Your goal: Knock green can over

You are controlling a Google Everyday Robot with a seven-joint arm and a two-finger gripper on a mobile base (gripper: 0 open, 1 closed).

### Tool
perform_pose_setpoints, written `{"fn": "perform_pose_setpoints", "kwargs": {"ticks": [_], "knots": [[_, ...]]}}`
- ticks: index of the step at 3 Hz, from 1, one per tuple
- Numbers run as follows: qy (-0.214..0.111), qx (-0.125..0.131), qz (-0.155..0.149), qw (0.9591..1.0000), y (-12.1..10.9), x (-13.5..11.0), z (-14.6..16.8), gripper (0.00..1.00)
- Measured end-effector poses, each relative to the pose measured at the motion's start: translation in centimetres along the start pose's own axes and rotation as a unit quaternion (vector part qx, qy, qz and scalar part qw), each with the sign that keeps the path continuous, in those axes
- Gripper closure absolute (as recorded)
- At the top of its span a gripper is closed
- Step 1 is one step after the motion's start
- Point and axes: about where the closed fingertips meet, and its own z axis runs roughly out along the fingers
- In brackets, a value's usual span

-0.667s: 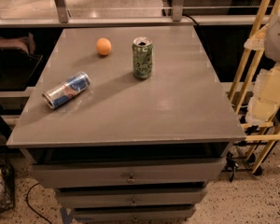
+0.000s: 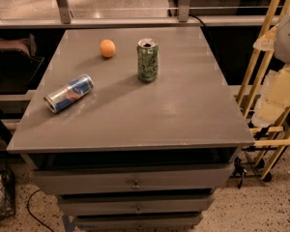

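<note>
The green can stands upright on the grey table top, right of centre towards the back. It is pale green with darker mottled print and a silver top with a pull tab. My gripper is only partly in view. Its fingers and pale, rounded parts of my arm show at the right edge, beyond the table's right side and well apart from the can.
A blue-and-silver can lies on its side at the table's left. An orange ball sits left of the green can. Drawers are below the table's front edge. A wooden rack stands to the right.
</note>
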Motion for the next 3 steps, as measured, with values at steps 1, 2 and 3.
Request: {"fn": "perform_pose_setpoints", "kwargs": {"ticks": [1, 2, 3], "knots": [[-0.051, 0.010, 0.018, 0.9985, -3.3, -1.1, 3.0, 0.00], [-0.128, 0.029, 0.029, 0.9910, -8.4, -3.6, 8.0, 0.00], [-0.219, 0.044, 0.062, 0.9728, -12.8, -6.8, 12.4, 0.00]]}}
